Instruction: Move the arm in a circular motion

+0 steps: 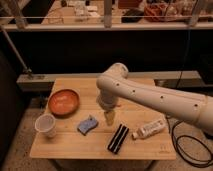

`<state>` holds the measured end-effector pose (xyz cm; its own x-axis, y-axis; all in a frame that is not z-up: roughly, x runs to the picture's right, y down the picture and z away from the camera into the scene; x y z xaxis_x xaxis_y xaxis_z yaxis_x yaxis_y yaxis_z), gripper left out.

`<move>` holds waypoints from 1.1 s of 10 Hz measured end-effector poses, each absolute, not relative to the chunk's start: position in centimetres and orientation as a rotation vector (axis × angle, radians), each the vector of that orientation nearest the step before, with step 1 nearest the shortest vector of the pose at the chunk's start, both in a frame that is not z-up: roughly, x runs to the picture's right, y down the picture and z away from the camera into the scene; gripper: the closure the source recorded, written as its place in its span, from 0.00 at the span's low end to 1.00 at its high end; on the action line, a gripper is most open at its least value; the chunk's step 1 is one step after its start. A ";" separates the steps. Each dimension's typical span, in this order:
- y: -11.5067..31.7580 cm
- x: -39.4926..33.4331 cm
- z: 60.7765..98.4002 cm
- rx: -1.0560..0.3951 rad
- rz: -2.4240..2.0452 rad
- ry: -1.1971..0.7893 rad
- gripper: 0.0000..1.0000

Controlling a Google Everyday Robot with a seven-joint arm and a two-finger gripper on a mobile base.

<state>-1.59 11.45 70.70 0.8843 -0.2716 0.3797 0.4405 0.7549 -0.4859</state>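
My large white arm [150,97] of thick rounded segments with small dark dots reaches in from the right over the wooden table [65,145]. It bends down at the table's middle and ends in a short tan tip, the gripper [109,118]. The gripper hangs well above the table between a blue sponge [88,125] and a black rectangular object [118,138]. It holds nothing that I can see.
An orange bowl [63,102] sits at the left and a white cup [46,125] at the front left. A white bottle [150,129] lies on its side at the right. Black cables [192,145] trail on the floor at right. A pale grey railing runs behind the table.
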 end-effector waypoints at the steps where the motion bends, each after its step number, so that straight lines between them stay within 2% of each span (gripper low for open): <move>1: 11.1 -4.1 70.7 -0.602 -0.435 -0.315 0.20; 4: 8.6 -8.2 73.0 -0.596 -0.487 -0.324 0.20; 6: 5.0 -8.6 76.0 -0.579 -0.475 -0.318 0.20; 11: -2.9 -0.4 82.6 -0.534 -0.409 -0.242 0.20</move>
